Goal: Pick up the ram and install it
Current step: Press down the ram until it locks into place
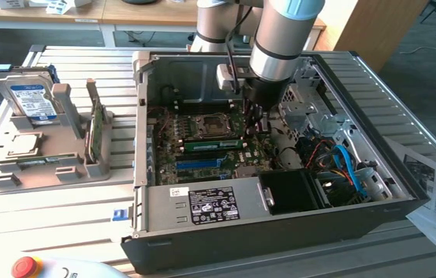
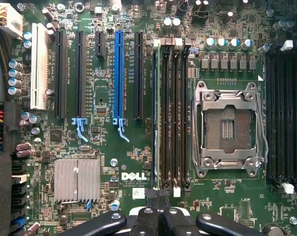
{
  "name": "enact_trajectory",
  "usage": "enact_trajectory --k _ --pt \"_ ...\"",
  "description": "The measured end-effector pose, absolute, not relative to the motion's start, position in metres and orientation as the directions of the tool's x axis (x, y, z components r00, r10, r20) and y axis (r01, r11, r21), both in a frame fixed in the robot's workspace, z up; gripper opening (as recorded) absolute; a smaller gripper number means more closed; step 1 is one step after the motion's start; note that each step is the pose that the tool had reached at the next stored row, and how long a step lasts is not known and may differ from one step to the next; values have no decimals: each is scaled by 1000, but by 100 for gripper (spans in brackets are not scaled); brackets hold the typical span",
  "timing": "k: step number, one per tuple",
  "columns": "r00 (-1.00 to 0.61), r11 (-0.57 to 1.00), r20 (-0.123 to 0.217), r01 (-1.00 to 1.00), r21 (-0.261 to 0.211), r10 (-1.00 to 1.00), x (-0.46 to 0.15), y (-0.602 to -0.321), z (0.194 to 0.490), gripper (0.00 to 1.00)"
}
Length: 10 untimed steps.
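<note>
Robotics lab, slatted metal workbench (image 1: 63,214), opened PC case (image 1: 280,231), emergency stop button (image 1: 26,266)

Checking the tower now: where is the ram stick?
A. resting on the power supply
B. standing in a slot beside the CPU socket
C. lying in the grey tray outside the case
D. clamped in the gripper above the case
B: the ram stands on edge in the motherboard slots next to the CPU socket, with the shut gripper empty just above it.

The ram (image 1: 213,145), a long, thin green stick, stands on edge, seated in a motherboard (image 1: 202,156) memory slot beside the CPU socket (image 1: 206,126).
</note>
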State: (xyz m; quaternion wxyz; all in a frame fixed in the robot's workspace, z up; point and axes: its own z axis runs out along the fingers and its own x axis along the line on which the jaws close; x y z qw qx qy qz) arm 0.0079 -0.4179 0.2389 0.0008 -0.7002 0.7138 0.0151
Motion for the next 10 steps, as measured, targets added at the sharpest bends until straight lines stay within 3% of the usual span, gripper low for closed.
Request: enact_trajectory --k 10 --pt "-19 19 -22 -1000 20 -1000 5 -418 237 11"
